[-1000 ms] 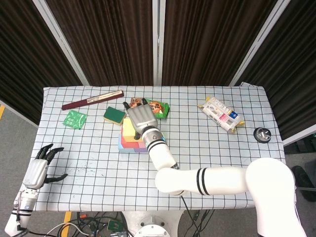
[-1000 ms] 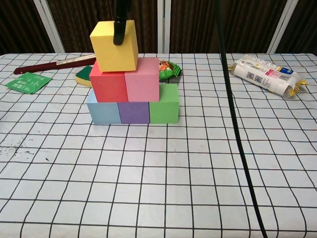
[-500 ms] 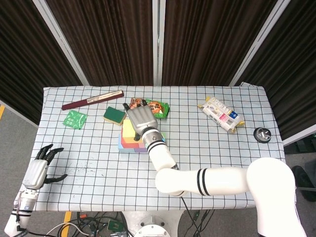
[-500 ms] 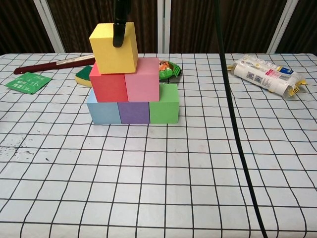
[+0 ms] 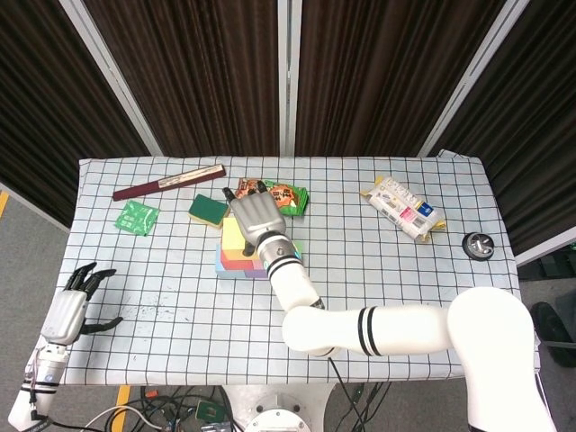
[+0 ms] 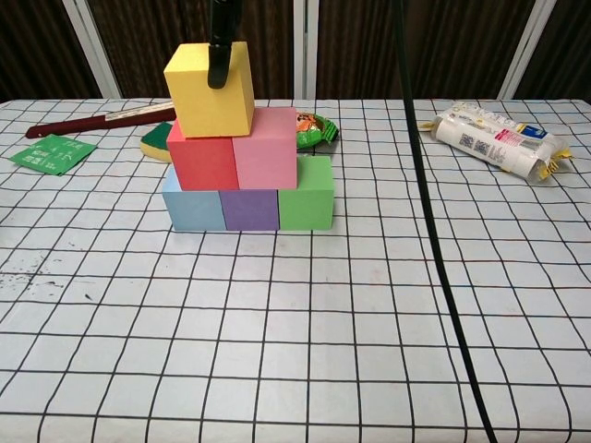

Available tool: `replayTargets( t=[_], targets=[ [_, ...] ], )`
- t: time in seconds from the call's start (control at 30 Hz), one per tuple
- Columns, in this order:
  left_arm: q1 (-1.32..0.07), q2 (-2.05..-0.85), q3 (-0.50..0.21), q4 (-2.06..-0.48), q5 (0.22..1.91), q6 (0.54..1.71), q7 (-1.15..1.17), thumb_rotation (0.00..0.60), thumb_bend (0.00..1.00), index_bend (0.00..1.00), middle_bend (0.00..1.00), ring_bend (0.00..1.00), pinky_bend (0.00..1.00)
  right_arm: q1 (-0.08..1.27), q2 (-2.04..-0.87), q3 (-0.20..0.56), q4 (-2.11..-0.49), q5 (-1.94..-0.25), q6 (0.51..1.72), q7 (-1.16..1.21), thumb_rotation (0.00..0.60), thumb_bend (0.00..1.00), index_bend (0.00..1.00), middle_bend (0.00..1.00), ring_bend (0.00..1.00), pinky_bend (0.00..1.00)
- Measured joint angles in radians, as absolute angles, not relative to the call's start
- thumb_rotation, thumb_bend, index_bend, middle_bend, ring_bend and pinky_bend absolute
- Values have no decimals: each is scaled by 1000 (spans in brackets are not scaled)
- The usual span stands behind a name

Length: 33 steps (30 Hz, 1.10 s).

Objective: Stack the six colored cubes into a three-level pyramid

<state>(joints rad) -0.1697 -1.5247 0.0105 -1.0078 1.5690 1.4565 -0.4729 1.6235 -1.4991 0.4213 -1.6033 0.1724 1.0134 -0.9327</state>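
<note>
On the checkered table a stack stands: blue cube, purple cube and green cube in a row, with the red cube and pink cube on top of them. The yellow cube sits at the top, mostly over the red one and slightly tilted. My right hand covers the yellow cube from above and grips it; a dark finger lies on its front face. My left hand hangs open over the table's front left part, holding nothing.
Behind the stack lie a green sponge and a green-orange snack packet. A dark red stick and a green sachet lie at the back left. A white packet and a black round object are at the right.
The yellow cube has shifted very slightly to the left with my right hand on it. The lower cubes and my left hand have not moved.
</note>
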Motion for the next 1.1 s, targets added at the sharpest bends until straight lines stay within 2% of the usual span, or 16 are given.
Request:
replayTargets(
  t=[1.1],
  targets=[
    [-158,-1523,13,-1010,1578,1486,-482,600,0,196,222,62,89,1612,-1519,422,-1586,160,1001,-938,600,80,0,616,172,0]
  ],
)
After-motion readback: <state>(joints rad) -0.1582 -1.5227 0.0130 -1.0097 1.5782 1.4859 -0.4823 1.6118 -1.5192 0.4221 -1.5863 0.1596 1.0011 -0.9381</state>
